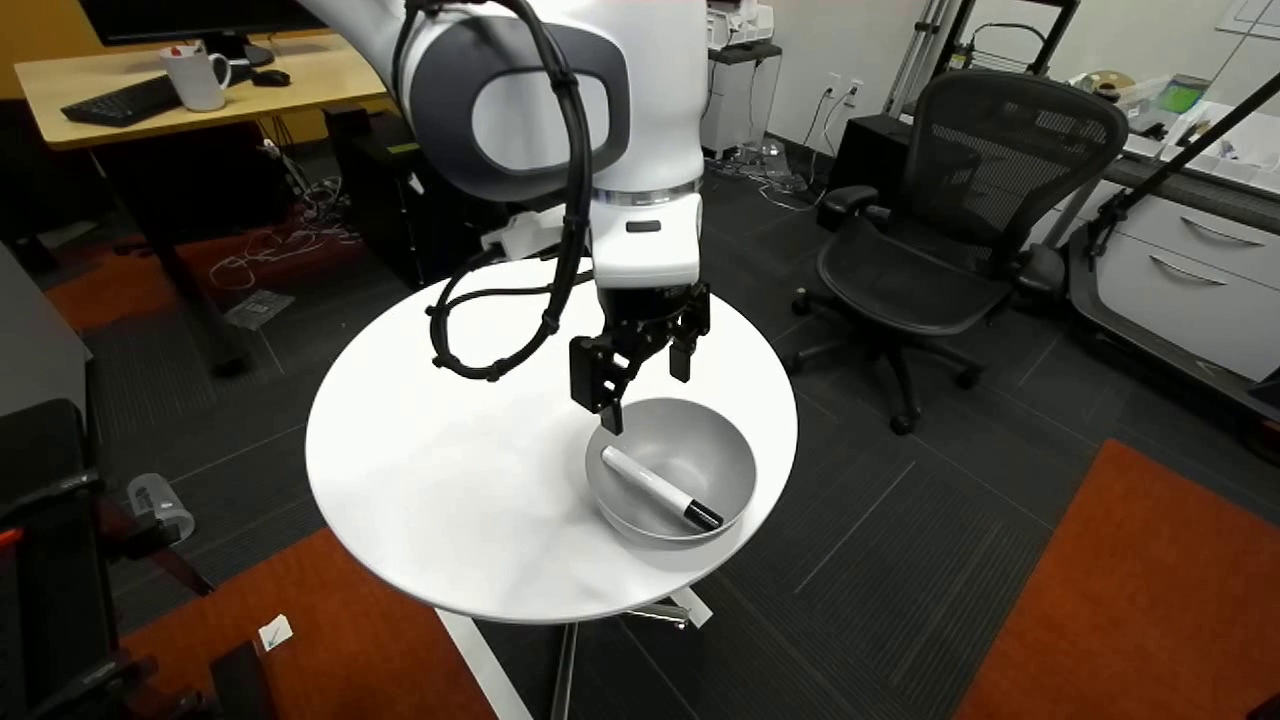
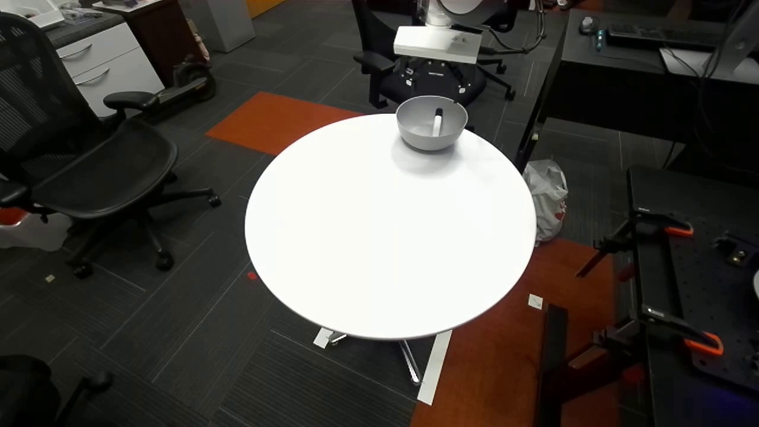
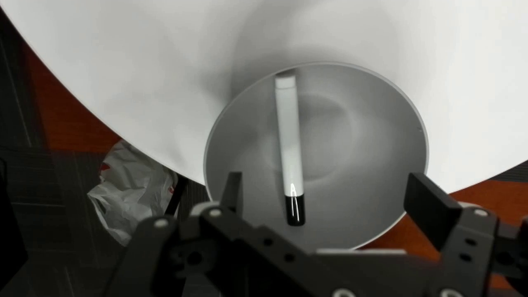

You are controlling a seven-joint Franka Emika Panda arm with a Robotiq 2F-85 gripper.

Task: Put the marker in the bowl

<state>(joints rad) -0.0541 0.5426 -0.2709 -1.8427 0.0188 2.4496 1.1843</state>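
Note:
The marker [image 1: 648, 480] has a white body and a black end. It lies slanted inside the grey bowl [image 1: 708, 455], with its white end near the rim. In an exterior view the marker [image 2: 437, 124] is inside the bowl [image 2: 417, 137], near the table's far edge. In the wrist view the marker [image 3: 291, 140] lies across the bowl [image 3: 371, 132], black end nearest the fingers. My gripper [image 1: 647, 390] is open and empty above the bowl. In the wrist view its fingers [image 3: 324, 192] are wide apart, one on each side of the marker, touching nothing I can see.
The bowl stands near the edge of the round white table [image 1: 450, 470]. A cable loop [image 1: 490, 370] hangs beside the arm. A black office chair [image 1: 950, 220] stands close to the table. A plastic bag [image 3: 136, 189] is on the floor beyond the table edge.

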